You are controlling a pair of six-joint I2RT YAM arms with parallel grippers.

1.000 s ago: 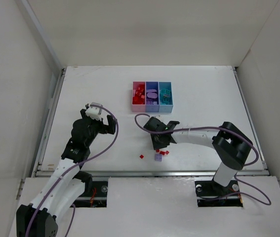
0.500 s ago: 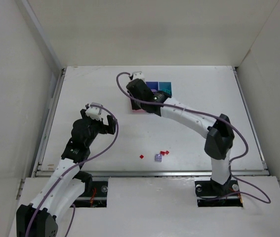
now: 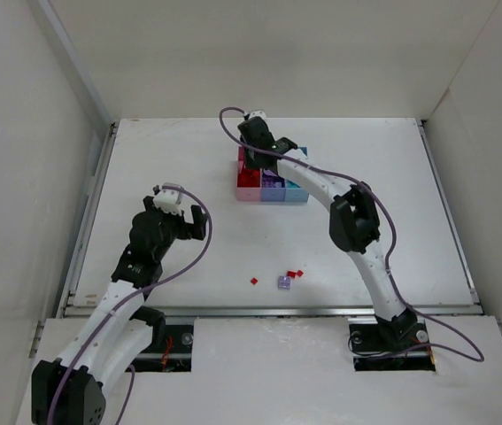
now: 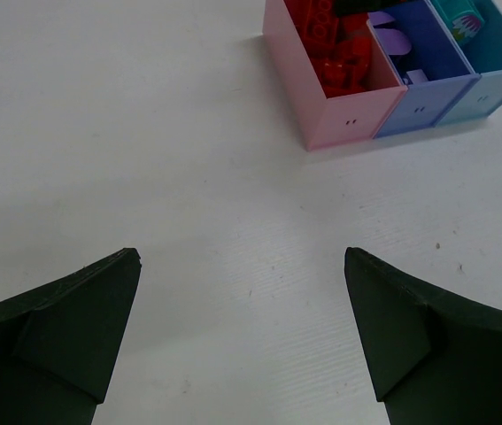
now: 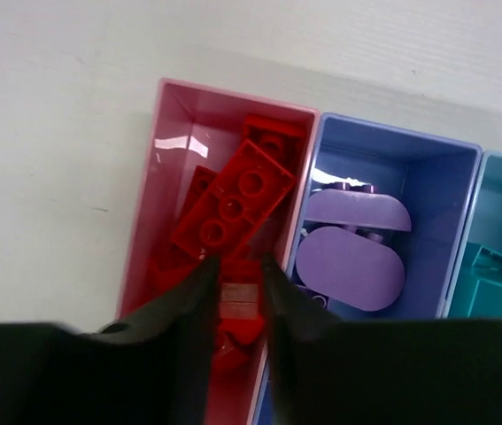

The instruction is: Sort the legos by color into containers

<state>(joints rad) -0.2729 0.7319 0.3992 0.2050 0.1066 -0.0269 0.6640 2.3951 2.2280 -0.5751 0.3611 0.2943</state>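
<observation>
The right gripper's (image 5: 236, 270) jaws pinched a tiny red plastic brick (image 5: 240, 297) just above the pink open-topped plastic bin (image 5: 164, 168). Releasing low, inside that bin's walls, would stop it bouncing out. The left gripper's (image 4: 240, 255) jaws gaped wide, well apart from that bin.

I work over a white table (image 3: 366, 168), boxed in by white walls (image 3: 20, 133), with a metal rail (image 3: 233, 311) along its near edge.

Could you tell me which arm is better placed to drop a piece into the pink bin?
Right, I'd say: the right gripper hangs directly above the pink bin, while the open left gripper sits well back from it.
</observation>
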